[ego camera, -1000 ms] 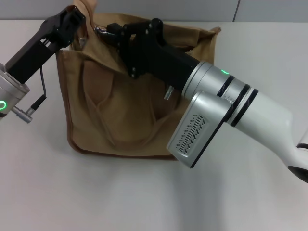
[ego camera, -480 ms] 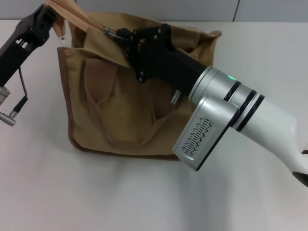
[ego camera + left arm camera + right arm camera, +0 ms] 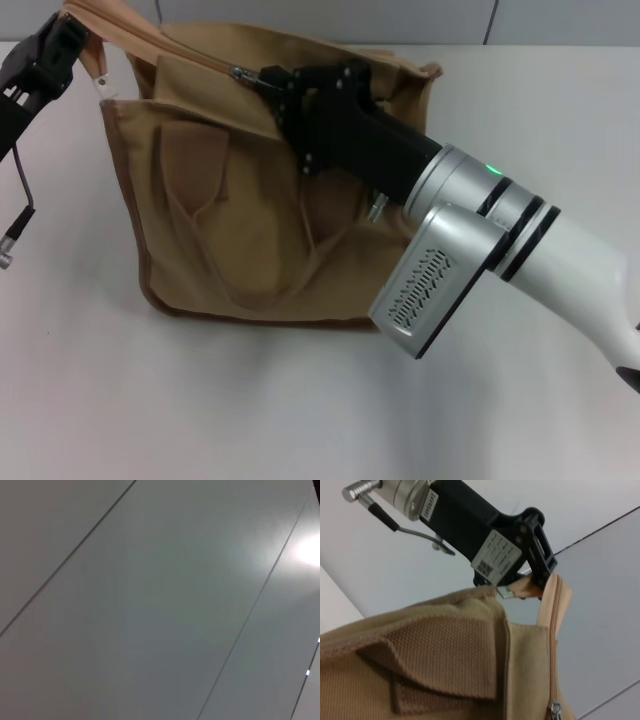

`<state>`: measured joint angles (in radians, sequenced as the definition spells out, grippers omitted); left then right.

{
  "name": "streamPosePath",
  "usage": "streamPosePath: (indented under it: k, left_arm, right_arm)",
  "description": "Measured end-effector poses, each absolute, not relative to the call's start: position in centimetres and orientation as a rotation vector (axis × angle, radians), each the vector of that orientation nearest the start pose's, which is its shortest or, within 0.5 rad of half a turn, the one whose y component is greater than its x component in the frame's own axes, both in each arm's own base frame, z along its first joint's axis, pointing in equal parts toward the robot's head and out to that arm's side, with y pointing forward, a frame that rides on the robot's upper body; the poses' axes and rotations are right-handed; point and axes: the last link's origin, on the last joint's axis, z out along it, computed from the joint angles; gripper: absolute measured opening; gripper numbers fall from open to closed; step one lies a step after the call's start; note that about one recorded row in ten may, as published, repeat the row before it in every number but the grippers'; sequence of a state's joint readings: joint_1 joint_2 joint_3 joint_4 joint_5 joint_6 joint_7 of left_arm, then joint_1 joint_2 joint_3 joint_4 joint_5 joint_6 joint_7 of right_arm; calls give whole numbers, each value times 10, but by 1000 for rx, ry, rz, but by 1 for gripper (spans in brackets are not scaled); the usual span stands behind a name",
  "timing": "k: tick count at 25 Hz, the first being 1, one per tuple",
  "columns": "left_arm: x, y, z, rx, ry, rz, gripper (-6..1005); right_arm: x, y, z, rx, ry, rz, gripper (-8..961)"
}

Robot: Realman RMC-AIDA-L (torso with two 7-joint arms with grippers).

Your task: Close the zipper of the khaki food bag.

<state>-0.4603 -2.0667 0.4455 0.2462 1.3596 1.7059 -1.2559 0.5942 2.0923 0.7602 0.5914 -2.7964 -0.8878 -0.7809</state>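
Head view looks down; right wrist view close; both share khaki food bag [image 3: 250, 200]; left wrist perhaps wall-facing.

White table [image 3: 250, 400]; grey panelled wall [image 3: 150, 605]

- Table [image 3: 250, 400] near edge: bare in front of the khaki food bag [image 3: 240, 220], wide room to pass.
- Right arm [image 3: 470, 260] slants across bag's right half, blocks reach from the right edge.
- Left gripper [image 3: 75, 30] shut on the zipper [image 3: 150, 40] end at far-left corner, blocks that approach.
- Left edge strip beside bag: open.
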Motion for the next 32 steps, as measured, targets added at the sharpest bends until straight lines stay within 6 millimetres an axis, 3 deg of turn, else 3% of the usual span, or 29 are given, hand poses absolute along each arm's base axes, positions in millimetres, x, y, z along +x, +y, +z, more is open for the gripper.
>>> streamPosePath:
  k: [20, 24, 32]
  left_arm:
    - [-279, 313, 45, -1867, -796, -1595, 18]
    - [-278, 313, 43, -1871, -801, -1597, 18]
    - [-278, 311, 41, -1875, -807, -1607, 18]
  right_arm:
    - [191, 319, -102, -1876, -723, 368, 4]
    - [189, 317, -99, -1862, -686, 410, 2]
    - [159, 309, -102, -1879, -424, 633, 14]
